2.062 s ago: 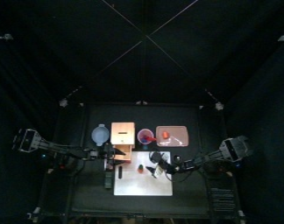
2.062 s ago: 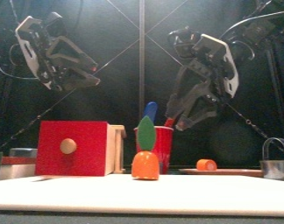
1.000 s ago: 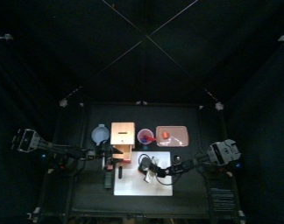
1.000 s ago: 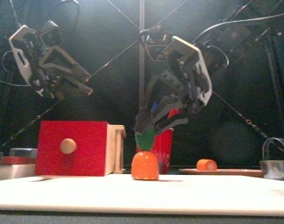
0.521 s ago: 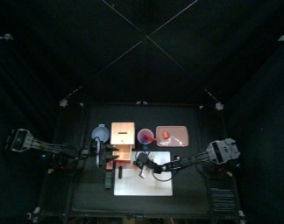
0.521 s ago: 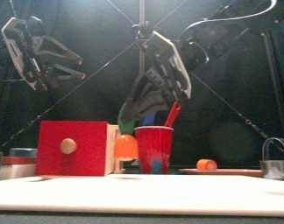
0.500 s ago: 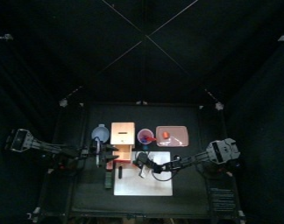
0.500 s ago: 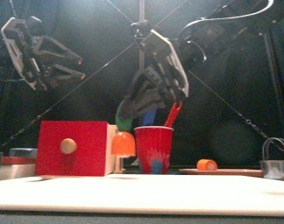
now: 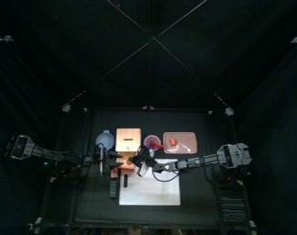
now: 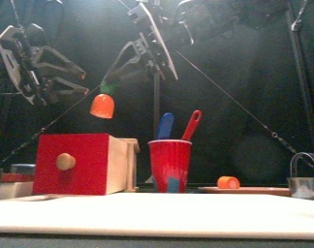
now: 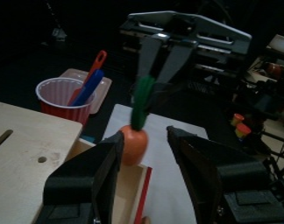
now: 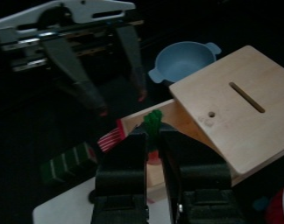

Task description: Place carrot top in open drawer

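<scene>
The carrot top [image 10: 104,104], a small orange piece with green leaves, hangs in the air in my right gripper [image 10: 115,81], which is shut on the leaves. It is above the right part of the drawer box [image 10: 79,165], which has a red front, a knob and pale tan wood [image 9: 127,139]. In the left wrist view the carrot top [image 11: 134,144] hangs at the edge of the wood [image 11: 27,140]. The right wrist view shows its leaves [image 12: 152,122] between the jaws beside the wood [image 12: 232,105]. My left gripper [image 11: 156,171] is open and empty, close to the left of the carrot top.
A red cup [image 10: 171,165] with a blue and a red utensil stands right of the box. A pinkish tray [image 9: 180,142] with an orange cylinder [image 10: 229,182] lies further right, with a metal cup [image 10: 304,179] at the far right. A blue-grey bowl [image 9: 105,140] lies left of the box. A white mat [image 9: 151,188] lies in front.
My right gripper has closed on the carrot top on the white mat, lifted it and carried it up and left over the drawer box. The left arm barely moved.
</scene>
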You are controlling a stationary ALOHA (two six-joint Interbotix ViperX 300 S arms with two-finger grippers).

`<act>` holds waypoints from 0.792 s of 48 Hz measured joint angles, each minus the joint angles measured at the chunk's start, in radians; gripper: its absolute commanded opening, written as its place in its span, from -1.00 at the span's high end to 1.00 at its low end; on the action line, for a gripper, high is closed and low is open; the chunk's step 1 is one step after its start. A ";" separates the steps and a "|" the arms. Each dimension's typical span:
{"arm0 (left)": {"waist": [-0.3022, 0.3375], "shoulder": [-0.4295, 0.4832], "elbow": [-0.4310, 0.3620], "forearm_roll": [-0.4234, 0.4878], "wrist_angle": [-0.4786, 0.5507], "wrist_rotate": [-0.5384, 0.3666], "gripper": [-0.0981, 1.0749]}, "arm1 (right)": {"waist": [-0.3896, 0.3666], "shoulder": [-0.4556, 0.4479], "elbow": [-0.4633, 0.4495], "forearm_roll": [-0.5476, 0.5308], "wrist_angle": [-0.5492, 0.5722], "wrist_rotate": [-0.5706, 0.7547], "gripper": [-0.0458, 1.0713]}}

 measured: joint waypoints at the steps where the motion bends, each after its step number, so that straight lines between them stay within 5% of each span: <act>1: -0.002 0.000 0.000 0.002 0.000 0.000 -0.57 | -0.005 0.012 -0.002 0.000 -0.002 0.000 0.16; 19: 0.002 0.000 0.000 0.000 0.000 0.000 -0.57 | -0.040 0.123 -0.054 0.002 -0.051 0.000 0.11; 38: 0.003 0.000 0.000 0.000 0.002 0.000 -0.57 | -0.041 0.158 -0.052 0.034 -0.052 0.000 -0.24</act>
